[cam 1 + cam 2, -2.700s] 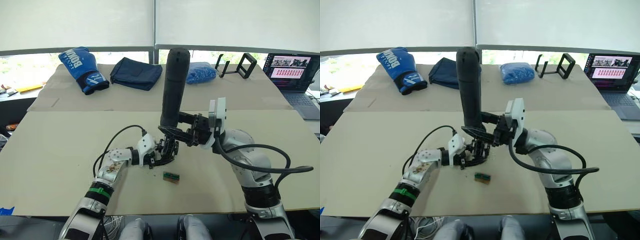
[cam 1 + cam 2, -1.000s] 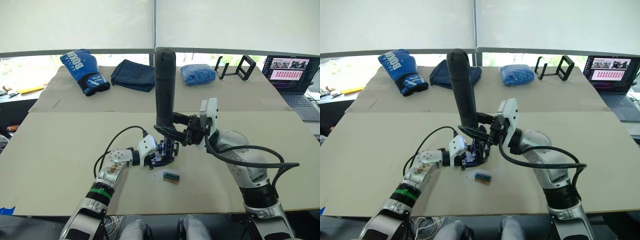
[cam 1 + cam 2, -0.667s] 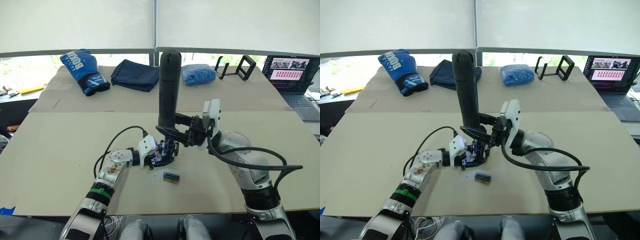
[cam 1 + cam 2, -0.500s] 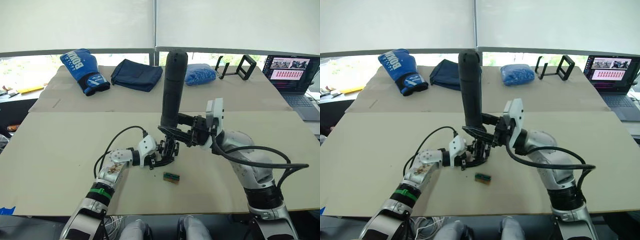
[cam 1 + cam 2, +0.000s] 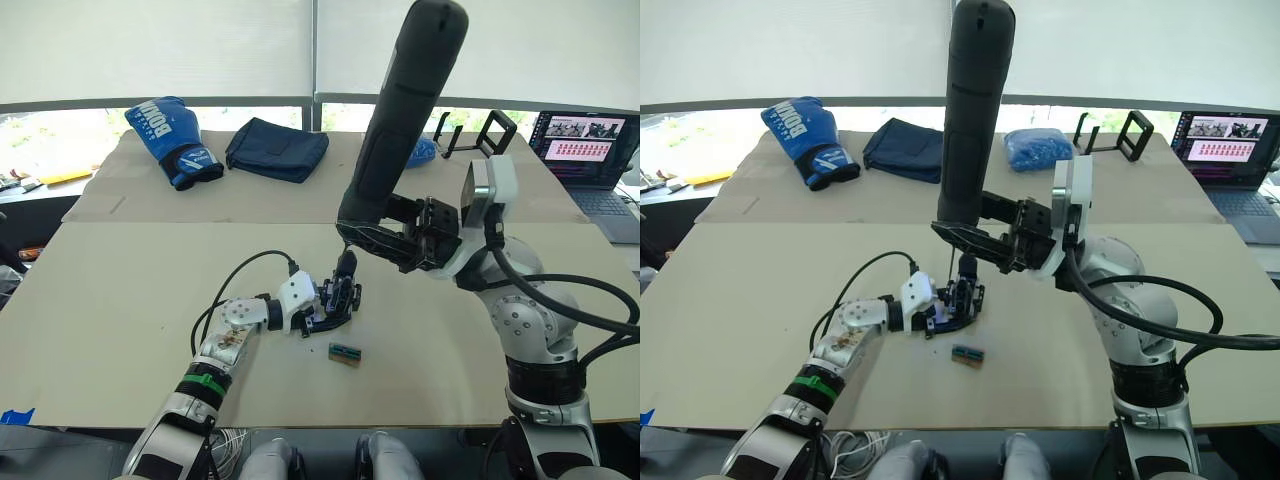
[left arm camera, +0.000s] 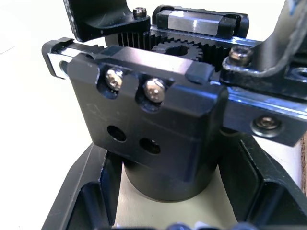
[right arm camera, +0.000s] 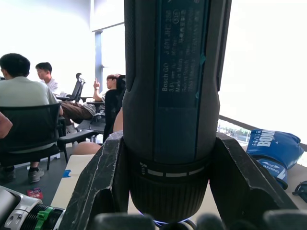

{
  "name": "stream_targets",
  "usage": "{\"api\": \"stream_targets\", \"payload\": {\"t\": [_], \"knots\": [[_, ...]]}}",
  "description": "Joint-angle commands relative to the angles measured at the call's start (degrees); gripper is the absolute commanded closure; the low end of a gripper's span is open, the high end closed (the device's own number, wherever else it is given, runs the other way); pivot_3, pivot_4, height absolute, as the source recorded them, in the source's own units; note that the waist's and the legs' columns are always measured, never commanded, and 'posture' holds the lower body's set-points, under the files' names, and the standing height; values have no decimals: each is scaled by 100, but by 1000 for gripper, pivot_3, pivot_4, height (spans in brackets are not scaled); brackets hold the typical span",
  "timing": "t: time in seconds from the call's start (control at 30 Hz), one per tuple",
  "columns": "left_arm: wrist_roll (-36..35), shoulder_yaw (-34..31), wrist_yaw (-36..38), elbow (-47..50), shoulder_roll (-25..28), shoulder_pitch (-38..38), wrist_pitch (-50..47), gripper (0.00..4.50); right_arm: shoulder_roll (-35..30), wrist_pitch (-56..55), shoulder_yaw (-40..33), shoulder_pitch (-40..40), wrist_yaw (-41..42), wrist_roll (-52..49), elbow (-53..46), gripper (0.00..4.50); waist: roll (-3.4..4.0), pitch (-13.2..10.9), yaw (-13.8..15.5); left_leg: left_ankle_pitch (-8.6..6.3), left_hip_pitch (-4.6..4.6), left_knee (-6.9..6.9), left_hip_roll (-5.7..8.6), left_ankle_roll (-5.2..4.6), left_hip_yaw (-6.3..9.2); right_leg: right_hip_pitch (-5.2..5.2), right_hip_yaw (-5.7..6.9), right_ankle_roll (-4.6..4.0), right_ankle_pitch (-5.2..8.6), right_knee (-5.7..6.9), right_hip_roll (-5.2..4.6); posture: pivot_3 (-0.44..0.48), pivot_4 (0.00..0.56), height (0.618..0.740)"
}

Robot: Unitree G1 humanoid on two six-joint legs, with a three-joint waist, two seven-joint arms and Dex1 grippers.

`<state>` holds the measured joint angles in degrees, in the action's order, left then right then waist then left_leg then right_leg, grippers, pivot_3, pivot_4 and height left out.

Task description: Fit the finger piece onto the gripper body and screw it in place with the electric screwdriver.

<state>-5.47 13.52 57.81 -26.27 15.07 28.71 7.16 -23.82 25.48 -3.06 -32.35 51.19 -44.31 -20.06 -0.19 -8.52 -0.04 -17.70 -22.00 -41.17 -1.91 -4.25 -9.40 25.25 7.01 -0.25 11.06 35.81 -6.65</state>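
The right gripper [image 5: 385, 235] is clamped round the lower end of the electric screwdriver [image 5: 400, 110], a long, thick, smooth black cylinder with a rounded top that leans up and to the right, its thin metal bit pointing down at the gripper body [image 5: 338, 300]. That small black metal assembly, with a round base, toothed gear, rack and bright screw heads, sits mid-table on the tan cardboard table [image 5: 120, 290], held between the left gripper's [image 5: 318, 312] two black fingers. A small green-and-brown block [image 5: 344, 351] lies just nearer, apart from both, and a glossy blue boxing glove [image 5: 172, 140] and a folded navy cloth [image 5: 277, 148] rest far left.
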Motion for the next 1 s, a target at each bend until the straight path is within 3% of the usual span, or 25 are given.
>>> {"api": "stream_targets", "payload": {"t": [0.03, 0.17, 0.37, 0.57, 0.8, 1.0], "knots": [[49, 44, -29, -212, -2, -97, -259, 1669, -104, -73, -317, -80, -42, -284, -369, 2586, 0, 0, 4, 0, 0, 0, 0, 0, 0, 0, 0, 0, 0, 0, 0, 0, 150, 740], [4, 48, 38, -138, 54, -159, -415, 47, -215, -55, -421, -43, -127, -372, -442, 2586, 0, 0, 3, 0, 0, 0, 0, 0, 0, 0, 0, 0, 0, 0, 0, 0, 150, 740], [-125, -91, 85, -68, 195, -251, -399, 47, -599, 89, -815, 242, -265, -658, -680, 2586, 0, 0, -3, 0, 3, 10, 0, 0, -1, 1, 0, 0, 0, -3, 0, 0, 150, 740], [-808, -639, 711, 544, 975, -822, -672, 47, -1373, -153, -1932, 1679, 75, -565, -840, 2586, -1, -1, -72, 3, 7, 25, -5, 6, 0, 3, 1, 0, 0, -8, 2, 0, 150, 740], [-1356, -1395, 1971, 279, 1992, -1416, 776, 47, -1580, -1108, -2785, 3346, 1056, -11, -835, 2586, 6, -6, -72, 11, 17, 47, -15, 23, -1, 12, -3, 0, 12, -7, 13, 0, 150, 740], [-1531, -1615, 2674, -113, 2388, -1676, 1275, 47, -1319, -1577, -2732, 3735, 948, 175, -900, 2586, 9, -8, -44, 6, -1, 43, -12, 15, -4, 30, -5, 26, 30, -10, -2, 0, 150, 740]]}}
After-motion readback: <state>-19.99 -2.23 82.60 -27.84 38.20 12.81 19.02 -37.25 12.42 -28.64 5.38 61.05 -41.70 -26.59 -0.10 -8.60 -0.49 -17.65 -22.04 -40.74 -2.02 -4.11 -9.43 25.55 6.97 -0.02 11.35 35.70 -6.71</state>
